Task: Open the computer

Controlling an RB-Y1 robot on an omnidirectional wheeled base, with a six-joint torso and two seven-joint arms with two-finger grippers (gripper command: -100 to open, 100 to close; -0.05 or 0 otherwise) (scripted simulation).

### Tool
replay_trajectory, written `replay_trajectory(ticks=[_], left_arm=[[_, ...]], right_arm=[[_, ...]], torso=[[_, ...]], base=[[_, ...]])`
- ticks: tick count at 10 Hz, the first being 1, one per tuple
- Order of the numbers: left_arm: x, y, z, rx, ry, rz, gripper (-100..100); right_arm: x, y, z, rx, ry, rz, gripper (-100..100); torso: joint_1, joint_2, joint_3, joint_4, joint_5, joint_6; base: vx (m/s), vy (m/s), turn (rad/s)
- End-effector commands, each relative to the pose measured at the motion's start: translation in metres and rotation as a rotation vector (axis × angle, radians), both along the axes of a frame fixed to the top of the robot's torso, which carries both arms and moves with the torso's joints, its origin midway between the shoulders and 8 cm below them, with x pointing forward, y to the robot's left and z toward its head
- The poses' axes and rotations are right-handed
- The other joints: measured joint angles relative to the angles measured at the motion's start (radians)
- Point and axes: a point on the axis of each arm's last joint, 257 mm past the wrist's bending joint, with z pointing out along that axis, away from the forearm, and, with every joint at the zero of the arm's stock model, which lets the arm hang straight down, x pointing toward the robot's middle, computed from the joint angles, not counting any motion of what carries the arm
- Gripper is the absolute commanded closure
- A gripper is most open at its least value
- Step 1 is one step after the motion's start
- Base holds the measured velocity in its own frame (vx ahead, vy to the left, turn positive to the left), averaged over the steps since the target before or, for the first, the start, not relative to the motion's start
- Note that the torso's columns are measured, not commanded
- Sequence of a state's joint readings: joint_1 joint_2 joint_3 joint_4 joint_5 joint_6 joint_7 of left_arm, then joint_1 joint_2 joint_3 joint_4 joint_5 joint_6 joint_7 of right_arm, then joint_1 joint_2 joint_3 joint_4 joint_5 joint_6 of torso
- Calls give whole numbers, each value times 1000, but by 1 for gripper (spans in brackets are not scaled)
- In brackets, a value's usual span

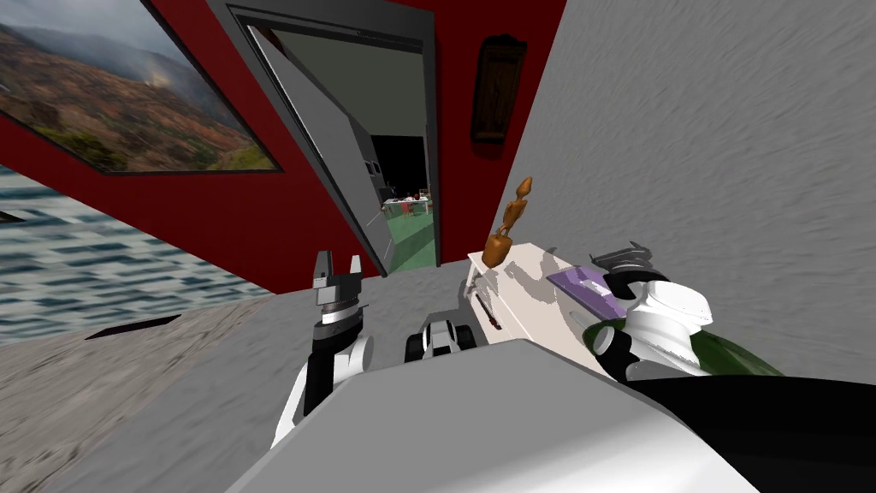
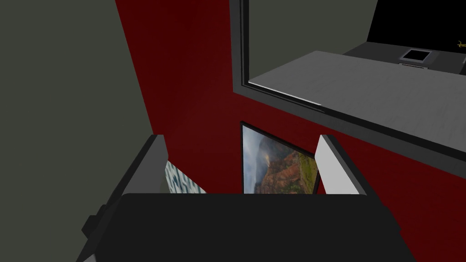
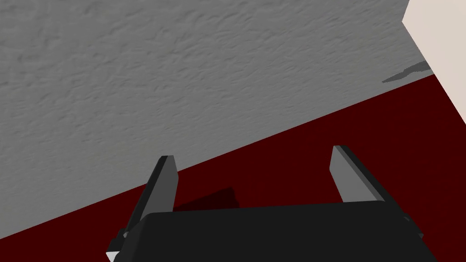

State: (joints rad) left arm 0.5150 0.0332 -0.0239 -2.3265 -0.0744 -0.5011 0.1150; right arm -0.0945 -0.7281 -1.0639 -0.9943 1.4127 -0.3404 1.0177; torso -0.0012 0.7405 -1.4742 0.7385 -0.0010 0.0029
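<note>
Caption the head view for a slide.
Left gripper open and raised; right arm over the white desk by a flat purple laptop and brown figurine.

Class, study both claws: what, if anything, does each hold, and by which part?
Nothing is held: the left claw and the right claw both stand open and empty.

computer [image 1: 575,284] — partly behind right arm [image 1: 663,321], painting [image 1: 120,94] edge-cropped

Rough, carpet-like grain on the grey floor [image 1: 154,402] and on the grey surface [image 1: 736,154] behind the worktop [image 1: 535,321], itself pale, smooth and matt. Smooth matt finish on the red wall [image 1: 222,222]. Brown figurine [image 1: 509,224], wood-like with slight sheen; dark wooden wall plaque [image 1: 496,86]; computer [image 1: 584,287] with matt purple lid.
</note>
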Motion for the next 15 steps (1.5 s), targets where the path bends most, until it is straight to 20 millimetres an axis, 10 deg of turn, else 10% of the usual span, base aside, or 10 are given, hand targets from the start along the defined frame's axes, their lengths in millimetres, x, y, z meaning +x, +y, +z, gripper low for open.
replay_trajectory(ticks=[1, 15], left_arm=[[0, 0, 0, 0, 0, 0, 0], [0, 0, 0, 0, 0, 0, 0]], right_arm=[[10, 6, -1, -24, 54, 56, -100], [43, 47, -27, -128, 392, 371, -100]], torso=[[1, 1, 0, 0, 1, -1], [1, -2, -2, 0, 1, -3]], base=[[-58, -28, 20], [-54, -28, 26]])
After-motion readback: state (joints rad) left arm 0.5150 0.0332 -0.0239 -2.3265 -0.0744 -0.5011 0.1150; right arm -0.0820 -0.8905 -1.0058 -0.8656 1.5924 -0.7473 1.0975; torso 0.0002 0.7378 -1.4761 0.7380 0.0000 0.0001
